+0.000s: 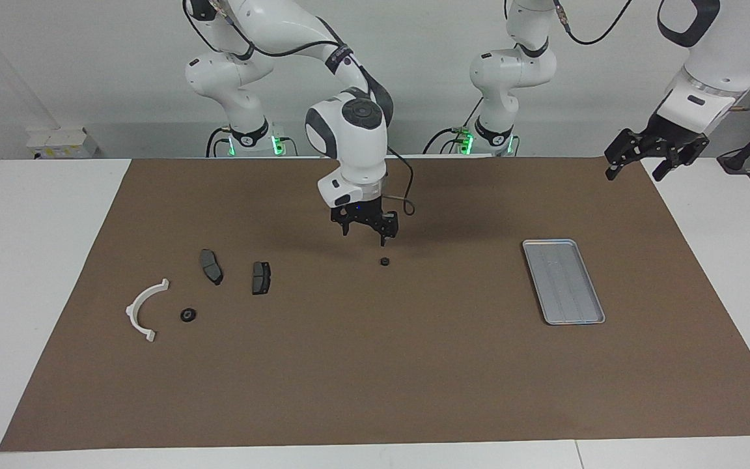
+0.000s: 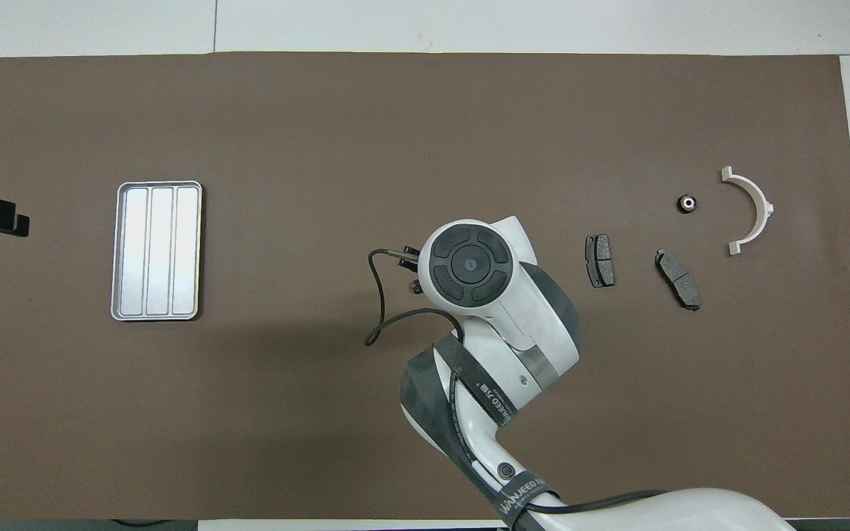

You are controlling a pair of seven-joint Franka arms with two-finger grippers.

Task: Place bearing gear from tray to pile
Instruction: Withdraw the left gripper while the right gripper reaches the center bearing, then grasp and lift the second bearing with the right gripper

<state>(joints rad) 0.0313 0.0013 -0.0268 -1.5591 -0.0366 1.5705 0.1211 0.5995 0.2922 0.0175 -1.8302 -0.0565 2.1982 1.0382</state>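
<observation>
Hovering over the middle of the brown mat (image 1: 375, 365), the right gripper (image 1: 367, 229) points down with fingers apart, holding nothing. A small black ring-shaped bearing gear (image 1: 385, 262) lies on the mat just below it. Toward the right arm's end sits the pile (image 1: 206, 290), with a second black gear (image 1: 187, 314). The flat grey ribbed metal tray (image 1: 563, 281) lies toward the moving, open left gripper (image 1: 653, 156).
</observation>
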